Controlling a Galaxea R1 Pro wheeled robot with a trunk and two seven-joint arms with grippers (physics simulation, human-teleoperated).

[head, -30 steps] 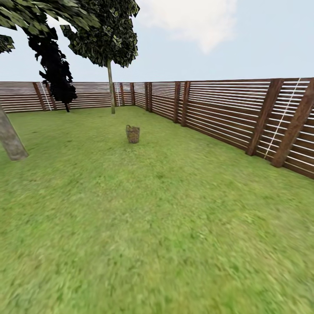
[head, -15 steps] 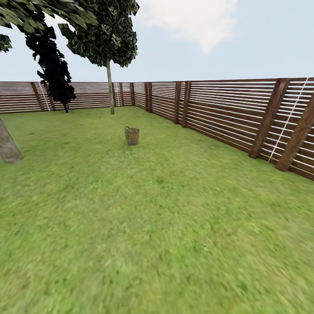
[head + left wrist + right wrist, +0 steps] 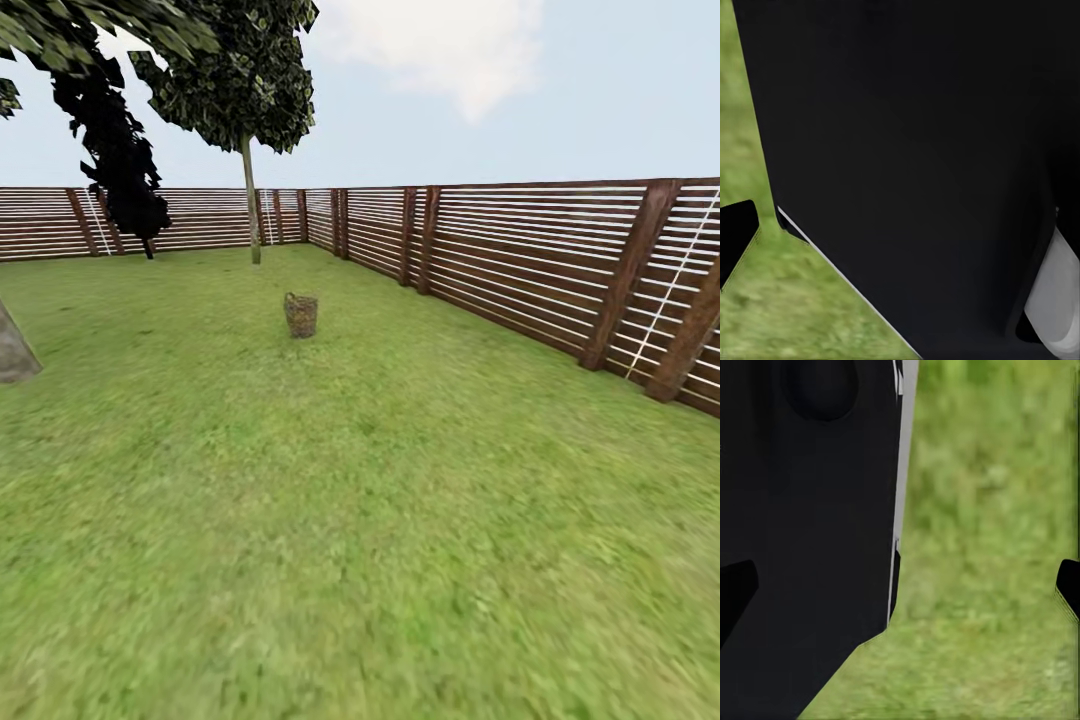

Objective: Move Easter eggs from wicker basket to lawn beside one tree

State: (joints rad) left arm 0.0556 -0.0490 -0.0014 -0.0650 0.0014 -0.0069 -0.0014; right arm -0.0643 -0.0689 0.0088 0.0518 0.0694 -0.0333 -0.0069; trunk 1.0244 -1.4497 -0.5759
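Wicker basket (image 3: 301,315) sits upright on the lawn (image 3: 360,520) well ahead of me, small in my head view, brown and woven, narrowing toward its base, with a small loop handle at the left of its rim. It is too far off for me to tell what lies inside it. Open grass lies between me and the basket.

Beyond the basket, near the far corner of the yard, stands a tree (image 3: 250,200) with a thin, straight pale trunk and a blocky dark green crown. To its left is a darker, narrower conifer (image 3: 120,160) close to the fence. At the left edge of my head view I see the grey base of another trunk (image 3: 14,350), with leaves overhanging above it. A brown slatted fence (image 3: 520,260) runs along the back and down the right side.

My left wrist view shows mostly a black body part (image 3: 915,165) with a strip of grass beside it; my right wrist view shows the same sort of black panel (image 3: 802,532) and blurred grass. I cannot tell how either pair of jaws stands.
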